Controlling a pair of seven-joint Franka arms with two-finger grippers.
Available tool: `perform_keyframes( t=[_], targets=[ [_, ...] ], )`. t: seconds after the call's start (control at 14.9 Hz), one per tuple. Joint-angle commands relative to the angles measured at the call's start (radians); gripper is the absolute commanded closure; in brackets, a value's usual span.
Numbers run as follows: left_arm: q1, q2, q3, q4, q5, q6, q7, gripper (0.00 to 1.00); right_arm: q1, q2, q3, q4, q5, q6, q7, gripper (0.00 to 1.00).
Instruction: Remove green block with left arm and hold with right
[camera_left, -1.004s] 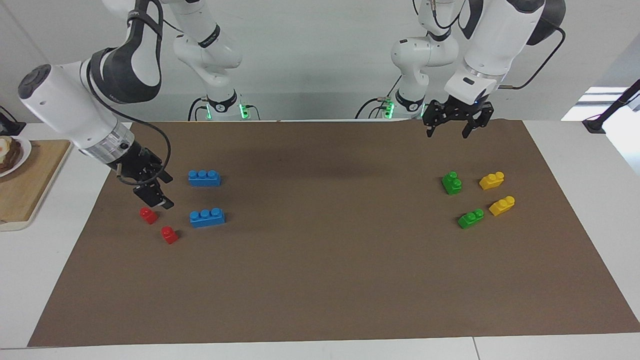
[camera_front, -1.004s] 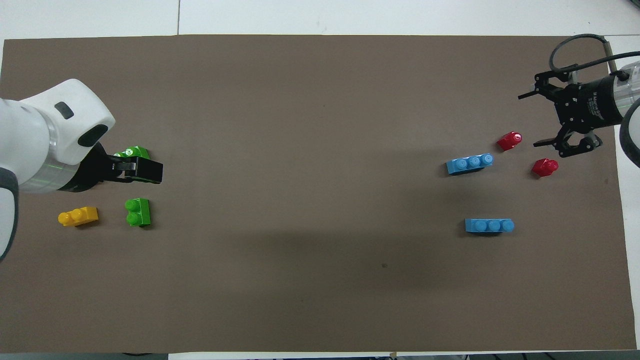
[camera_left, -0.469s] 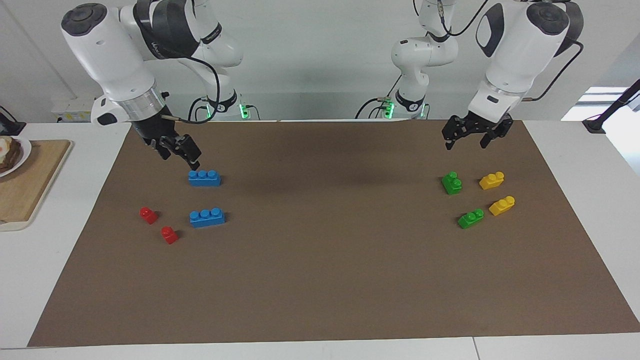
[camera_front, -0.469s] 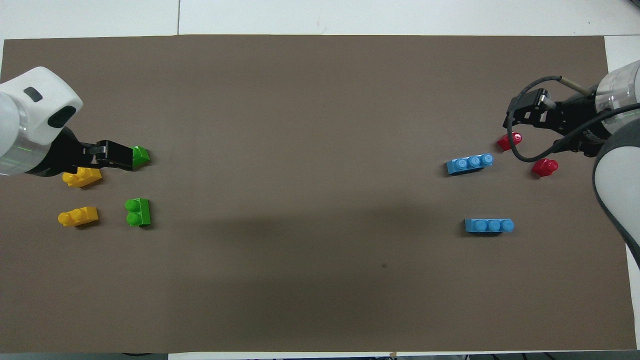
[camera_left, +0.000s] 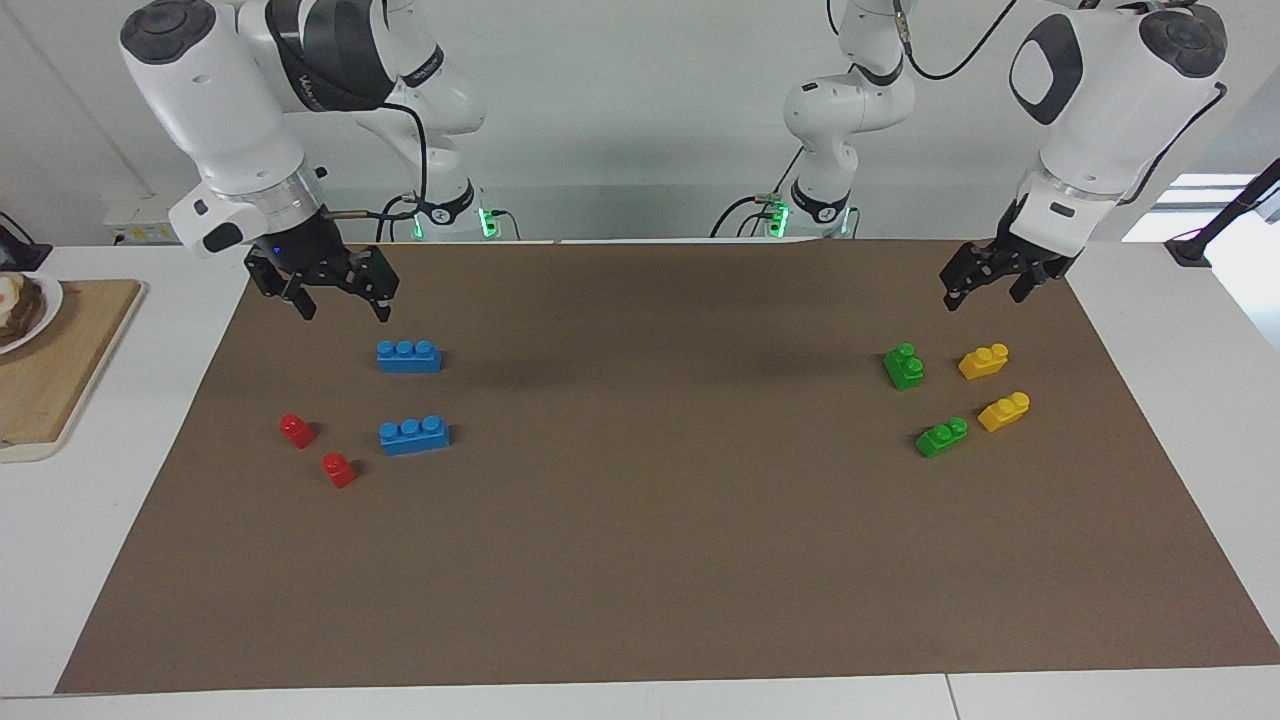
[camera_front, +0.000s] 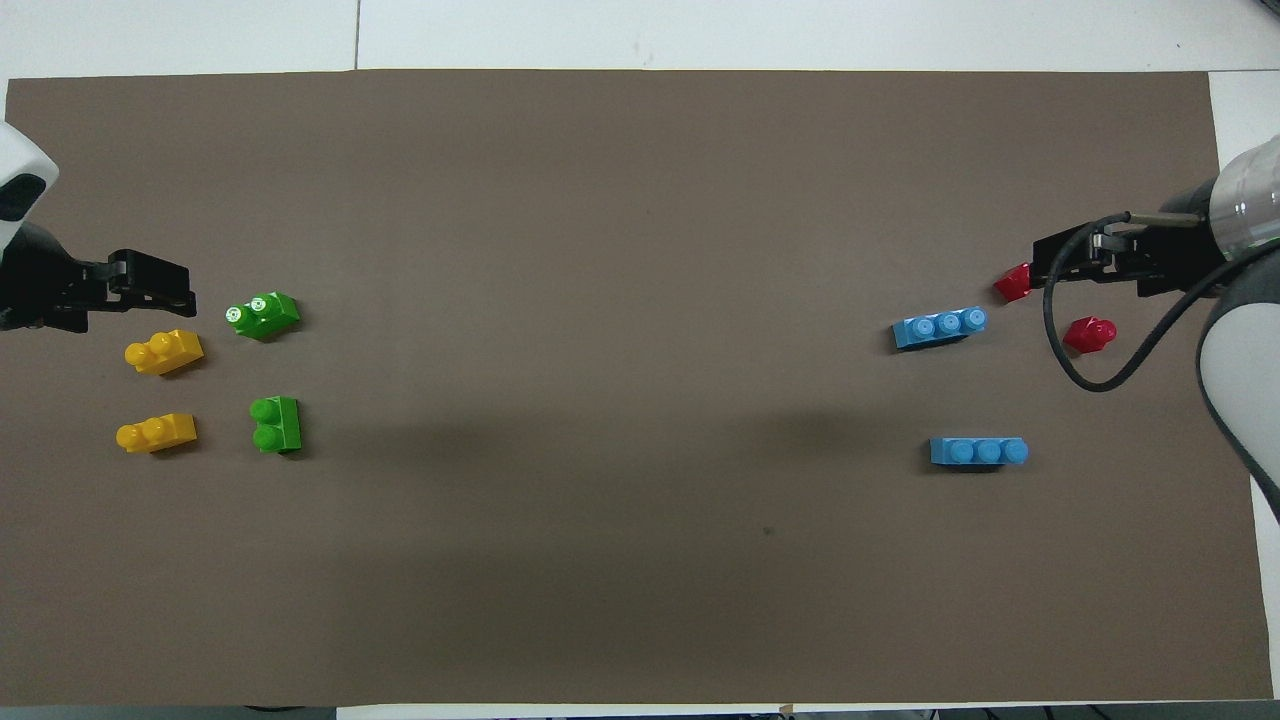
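Note:
Two green blocks lie on the brown mat at the left arm's end. One green block (camera_left: 904, 366) (camera_front: 275, 424) is nearer to the robots, the other green block (camera_left: 941, 437) (camera_front: 263, 314) farther. My left gripper (camera_left: 985, 295) (camera_front: 170, 290) hangs open and empty in the air over the mat's corner, beside the yellow bricks and apart from both green blocks. My right gripper (camera_left: 343, 312) (camera_front: 1050, 262) hangs open and empty over the mat at the right arm's end, above the blue and red bricks.
Two yellow bricks (camera_left: 983, 361) (camera_left: 1004, 411) lie beside the green blocks. Two blue bricks (camera_left: 408, 356) (camera_left: 414, 435) and two red bricks (camera_left: 297, 430) (camera_left: 339, 469) lie at the right arm's end. A wooden board (camera_left: 60, 370) sits off the mat there.
The right gripper rose from beside the red bricks and swung toward the robots. The left gripper drifted toward the left arm's end of the table. No block moved.

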Motion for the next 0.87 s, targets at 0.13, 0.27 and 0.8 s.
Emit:
perform_keyframes(
  t=[0.13, 0.27, 0.8],
  targets=[
    [0.003, 0.029, -0.004, 0.039, 0.017, -0.041, -0.006, 0.00, -0.015, -0.012, 0.006, -0.009, -0.028, -0.011, -0.040, 0.00],
    [0.003, 0.028, -0.004, 0.034, 0.019, -0.041, -0.004, 0.00, -0.014, -0.012, 0.006, -0.007, -0.034, -0.013, -0.042, 0.00],
    [0.003, 0.028, -0.004, 0.032, 0.025, -0.038, -0.004, 0.00, -0.014, -0.012, 0.006, -0.004, -0.041, -0.033, -0.053, 0.00]
  ],
)
